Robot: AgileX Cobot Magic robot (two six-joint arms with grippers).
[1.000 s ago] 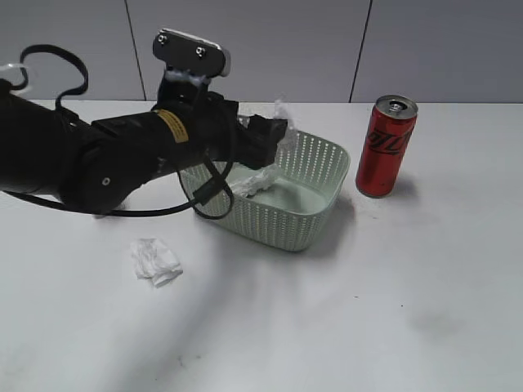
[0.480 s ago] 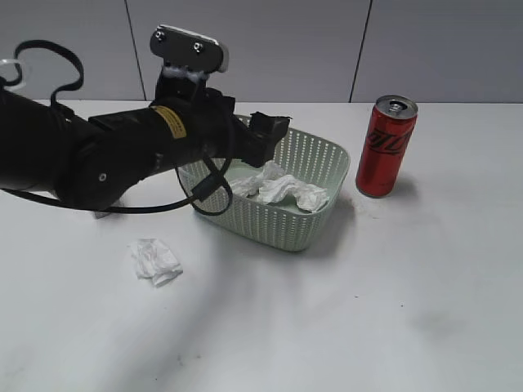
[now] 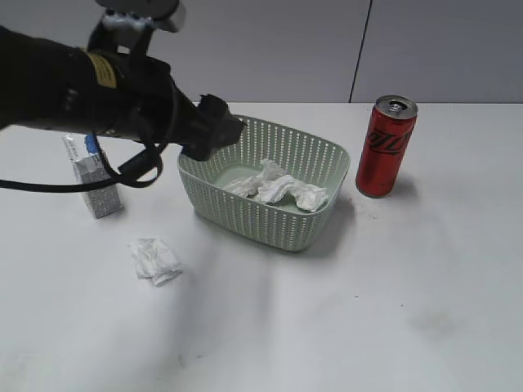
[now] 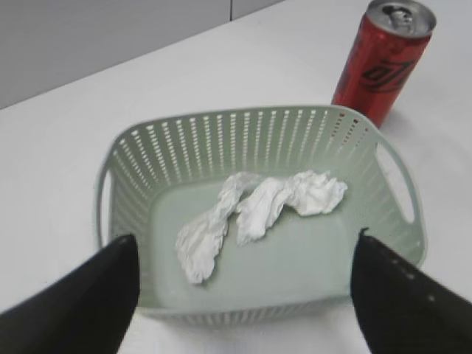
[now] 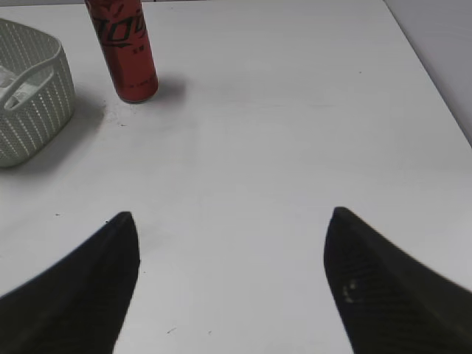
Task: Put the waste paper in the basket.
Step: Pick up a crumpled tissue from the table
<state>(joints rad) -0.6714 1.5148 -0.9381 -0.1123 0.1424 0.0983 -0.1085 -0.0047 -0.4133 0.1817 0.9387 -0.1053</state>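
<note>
Black, the left gripper [image 3: 221, 131] hovers spread and empty over the basket's [image 3: 315, 155] nine-o'clock rim, waste paper [image 3: 278, 188] inside, another wad [image 3: 155, 261] on the counter [image 3: 368, 310]; right gripper [image 5: 228, 284] spread, its arm unseen.

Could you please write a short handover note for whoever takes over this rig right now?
Left gripper: open, empty, raised over the near-left rim of the basket.
Right gripper: open, empty, over bare table to the right of the red can.
Done: waste paper lies inside the basket, as a few white wads and strips.
Left: one crumpled wad lies on the table in front of the basket, to its left, near the small carton. Pick it up and drop it in. The carton and can are not waste paper; leave them.
</note>
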